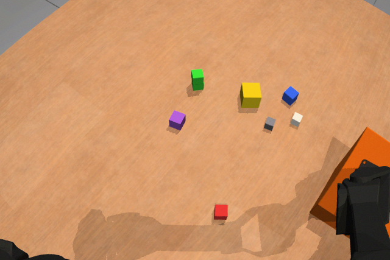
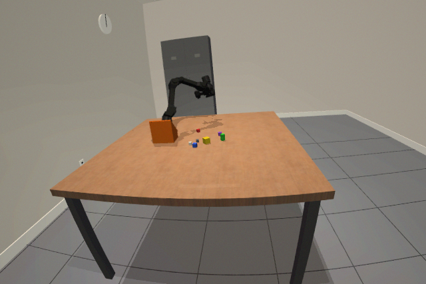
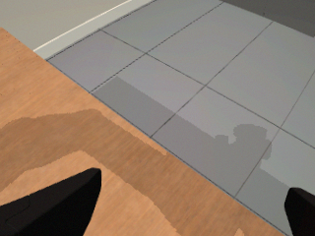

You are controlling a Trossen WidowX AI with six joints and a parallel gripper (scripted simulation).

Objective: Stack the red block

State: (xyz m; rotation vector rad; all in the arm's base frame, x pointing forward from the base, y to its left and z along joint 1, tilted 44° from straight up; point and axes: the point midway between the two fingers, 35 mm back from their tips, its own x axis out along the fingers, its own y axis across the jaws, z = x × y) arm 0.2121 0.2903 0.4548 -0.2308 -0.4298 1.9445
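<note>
The robot's black parallel-jaw hand (image 2: 205, 92) hangs high above the far edge of the wooden table (image 1: 94, 93), fingers spread wide and holding nothing; the wrist view shows only table edge and floor between them. The small red cube-shaped block (image 1: 220, 211) sits alone on the table, well apart from the green two-block tower (image 1: 197, 79), which stands upright. Purple (image 1: 177, 120), yellow (image 1: 251, 94), blue (image 1: 290, 95), grey (image 1: 269, 123) and white (image 1: 296, 119) cubes lie scattered near the tower, so the approach probably needs to come from above. Nothing has been grasped yet.
</note>
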